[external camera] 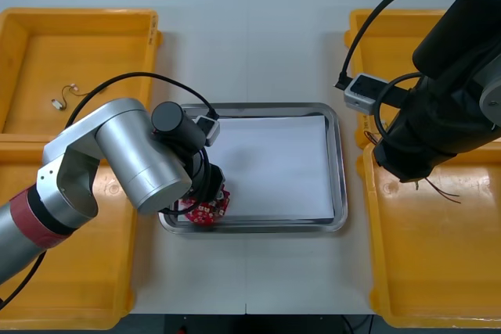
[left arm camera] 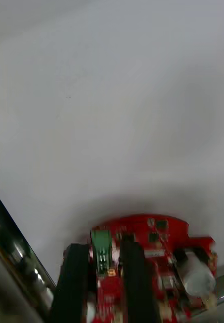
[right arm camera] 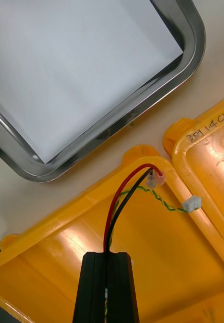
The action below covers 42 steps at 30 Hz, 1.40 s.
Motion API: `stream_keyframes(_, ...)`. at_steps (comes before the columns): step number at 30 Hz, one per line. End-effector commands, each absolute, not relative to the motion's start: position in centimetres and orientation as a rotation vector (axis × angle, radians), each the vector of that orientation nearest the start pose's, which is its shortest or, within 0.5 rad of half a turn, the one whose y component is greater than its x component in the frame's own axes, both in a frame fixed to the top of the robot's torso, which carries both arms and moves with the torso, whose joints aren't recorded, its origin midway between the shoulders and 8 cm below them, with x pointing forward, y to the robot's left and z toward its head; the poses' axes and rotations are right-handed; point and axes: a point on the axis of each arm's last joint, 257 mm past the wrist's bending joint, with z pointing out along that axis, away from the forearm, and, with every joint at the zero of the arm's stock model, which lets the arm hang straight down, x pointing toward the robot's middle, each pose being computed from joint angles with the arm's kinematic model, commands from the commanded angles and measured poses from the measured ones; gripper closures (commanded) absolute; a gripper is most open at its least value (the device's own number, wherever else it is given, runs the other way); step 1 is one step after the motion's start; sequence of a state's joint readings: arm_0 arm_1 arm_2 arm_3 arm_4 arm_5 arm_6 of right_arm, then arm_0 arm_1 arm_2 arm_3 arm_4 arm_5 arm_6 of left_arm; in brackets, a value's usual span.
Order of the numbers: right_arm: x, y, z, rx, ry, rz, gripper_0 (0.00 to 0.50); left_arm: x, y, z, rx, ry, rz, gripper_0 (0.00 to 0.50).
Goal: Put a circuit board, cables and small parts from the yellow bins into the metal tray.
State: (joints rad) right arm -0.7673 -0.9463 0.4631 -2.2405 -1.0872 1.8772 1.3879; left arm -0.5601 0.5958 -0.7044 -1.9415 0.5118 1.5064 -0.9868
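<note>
Red round board [left arm camera: 165, 237], left fingers [left arm camera: 76, 282], shiny tray [external camera: 340, 170]

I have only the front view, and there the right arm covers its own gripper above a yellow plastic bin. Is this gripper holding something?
Observer: Yes. The right gripper is shut on a thin red and black cable, which runs out ahead of the fingers.
Operator: How does the left gripper let go of the round red circuit board?
Observer: Its two fingers are opening around a green block standing on the board, over the white inside of the shiny metal tray.
</note>
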Motion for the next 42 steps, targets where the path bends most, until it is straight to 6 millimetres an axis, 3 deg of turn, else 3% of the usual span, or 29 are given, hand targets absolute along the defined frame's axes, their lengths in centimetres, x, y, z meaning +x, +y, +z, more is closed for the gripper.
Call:
stream_keyframes(1, 38.2, -17.8, -12.6, -1.270, 2.439, -0.209, 0.500, 43.5, 11.8, -28.2, 0.397, 2.600, -0.033, 0.012)
stream_keyframes(15, 38.3, -17.2, -12.6, -1.273, 2.430, -0.201, 0.500, 43.6, 11.7, -28.1, 0.386, 2.594, -0.048, 0.000)
stream_keyframes(22, 38.4, -15.3, -13.2, -1.284, 2.438, -0.137, 0.500, 44.2, 11.6, -26.8, 0.350, 2.599, -0.112, 0.000)
stream_keyframes(29, 38.4, -12.4, -13.9, -1.375, 2.396, -0.155, 0.500, 44.8, 12.3, -24.6, 0.311, 2.598, -0.144, 0.000)
stream_keyframes(34, 38.0, -10.2, -15.5, -1.462, 2.351, -0.200, 0.500, 44.0, 14.3, -22.0, 0.285, 2.627, -0.113, 0.000)
stream_keyframes(42, 37.3, -8.3, -17.4, -1.572, 2.281, -0.255, 0.500, 43.2, 17.0, -18.1, 0.252, 2.653, -0.121, 0.000)
